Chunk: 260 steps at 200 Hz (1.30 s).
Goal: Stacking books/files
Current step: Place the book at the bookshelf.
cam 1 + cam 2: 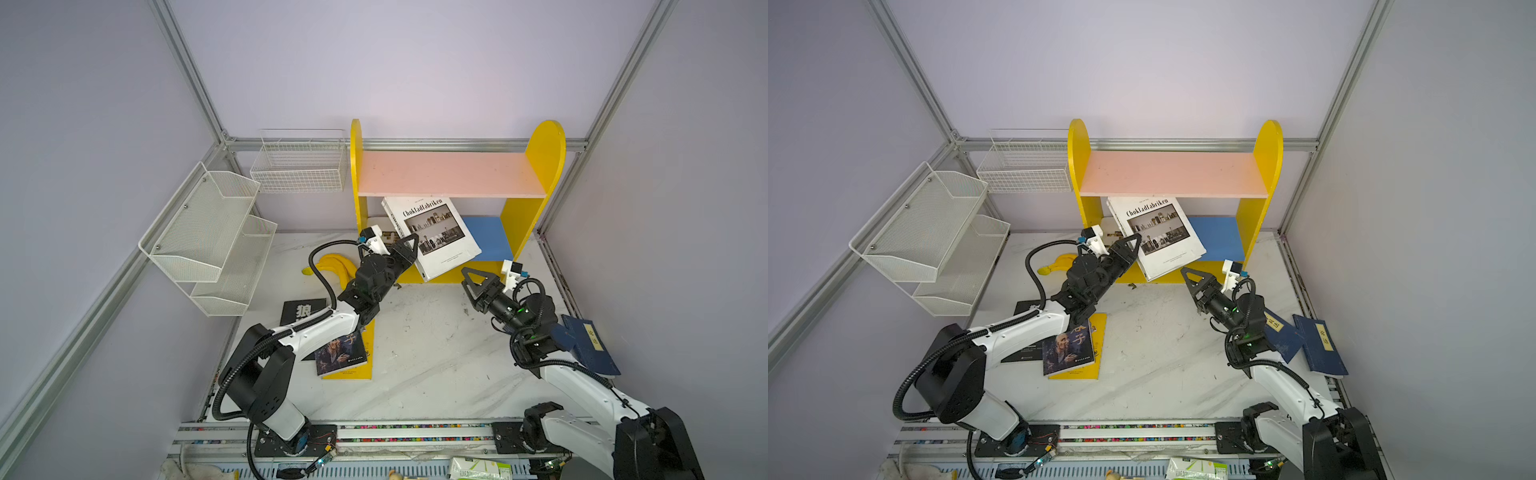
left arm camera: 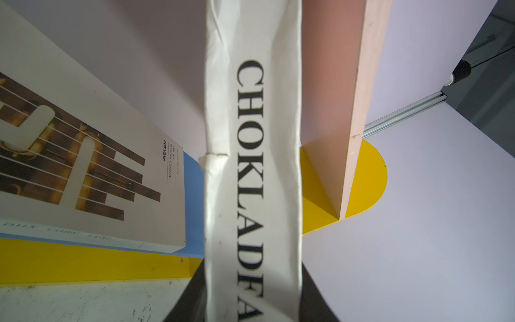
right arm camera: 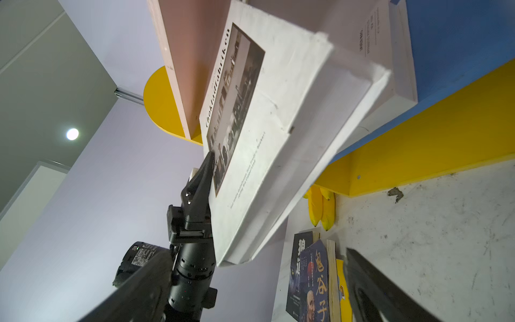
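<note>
Nearest, on the white marbled desk (image 1: 436, 365), a dark portrait-cover paperback (image 1: 338, 353) lies on a flat yellow book (image 1: 1099, 332), just beside a black book with white characters (image 1: 301, 309). Two navy books with yellow labels (image 1: 1318, 345) lie at the desk's right edge. Further in, the jaws of the right arm (image 1: 582, 382) stand wide apart, holding nothing. The jaws of the left arm (image 1: 320, 328) grip the large white photo-cover book (image 1: 432, 237) by its spine. It is tilted, with its top edge under the pink board of the yellow shelf unit (image 1: 453, 174).
</note>
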Motion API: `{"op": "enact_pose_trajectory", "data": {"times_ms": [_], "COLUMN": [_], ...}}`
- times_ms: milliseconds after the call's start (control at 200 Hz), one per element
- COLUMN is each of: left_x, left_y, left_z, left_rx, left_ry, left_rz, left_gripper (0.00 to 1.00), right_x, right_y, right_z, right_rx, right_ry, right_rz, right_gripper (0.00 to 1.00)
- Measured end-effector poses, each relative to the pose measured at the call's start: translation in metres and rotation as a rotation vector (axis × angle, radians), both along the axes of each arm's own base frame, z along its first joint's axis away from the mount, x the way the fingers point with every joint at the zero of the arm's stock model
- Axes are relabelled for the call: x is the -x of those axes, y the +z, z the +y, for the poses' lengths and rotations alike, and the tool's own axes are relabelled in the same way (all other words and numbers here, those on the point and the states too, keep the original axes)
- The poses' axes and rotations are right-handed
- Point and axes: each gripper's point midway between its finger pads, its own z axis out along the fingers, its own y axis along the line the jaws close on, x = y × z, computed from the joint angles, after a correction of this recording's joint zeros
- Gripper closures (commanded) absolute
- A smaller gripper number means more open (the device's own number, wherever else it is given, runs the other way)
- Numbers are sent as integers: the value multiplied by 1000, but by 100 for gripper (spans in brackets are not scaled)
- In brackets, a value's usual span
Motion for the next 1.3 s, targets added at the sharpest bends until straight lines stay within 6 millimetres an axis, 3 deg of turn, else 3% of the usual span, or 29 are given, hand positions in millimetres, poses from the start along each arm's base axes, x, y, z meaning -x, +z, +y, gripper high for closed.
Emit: {"op": "enact_pose_trajectory", "data": {"times_ms": [200, 315, 490, 735, 950, 1115, 1210, 1300], "left_x": [0, 1, 1, 0, 1, 1, 3, 4], "left_y": [-19, -24, -22, -19, -16, -15, -14, -13], "left_z": [-16, -20, -19, -19, -21, -21, -22, -24], "left_rx": [13, 19, 29, 68, 104, 120, 133, 138], "left_ry": [-1, -1, 15, 15, 2, -1, -5, -9], "left_rz": [38, 51, 44, 48, 56, 61, 61, 61], "left_gripper": [68, 67, 67, 67, 66, 65, 65, 63], "right_x": [-5, -16, -26, -23, -39, -41, -44, -48], "right_y": [13, 8, -10, 3, -22, -24, -16, -10], "right_z": [-4, -2, -2, -4, 19, 27, 25, 24], "right_rx": [-41, -52, -60, -69, -47, -57, -76, -104], "right_ry": [-35, -41, -60, -77, -39, -39, -57, -71], "right_rz": [-53, -36, 36, -6, 57, 44, 11, -11], "right_gripper": [3, 4, 5, 3, 7, 14, 27, 33]}}
